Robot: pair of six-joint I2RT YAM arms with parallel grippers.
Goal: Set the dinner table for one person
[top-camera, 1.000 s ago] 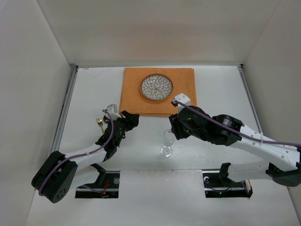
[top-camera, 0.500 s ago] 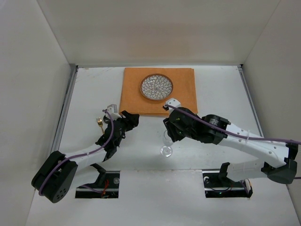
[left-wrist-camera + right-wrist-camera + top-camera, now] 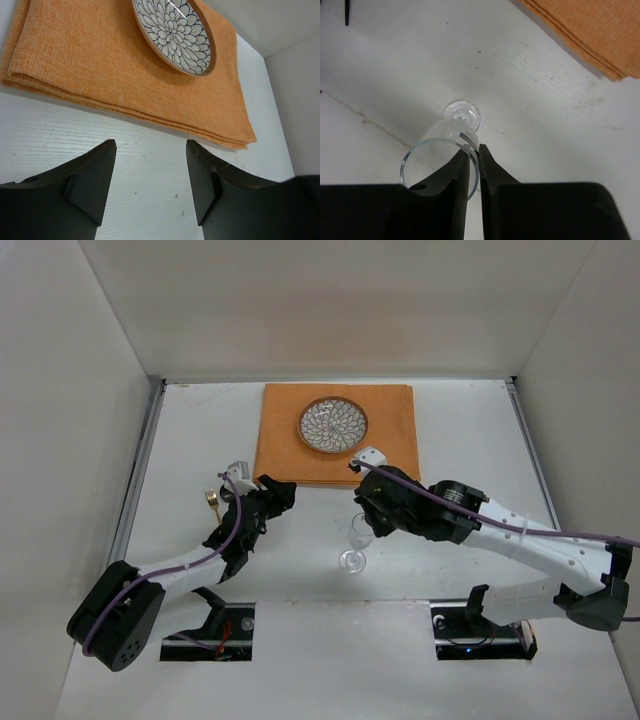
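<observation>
Only your right wrist view shows right gripper (image 3: 474, 152) clamped on the glass (image 3: 440, 135) rim, wrist pitched down. Left gripper (image 3: 151, 145) open.

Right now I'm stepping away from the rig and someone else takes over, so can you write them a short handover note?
Left hand: open, empty, over the table just in front of the mat.
Right hand: shut on the rim of the glass, one finger inside, one outside. The glass foot seems to rest on the table, in front of the mat.
Done: plate sits on the mat.
To do: probably set the glass by the plate. The fork lies on the table, off the mat, left of the left hand, and probably belongs beside the plate.
</observation>
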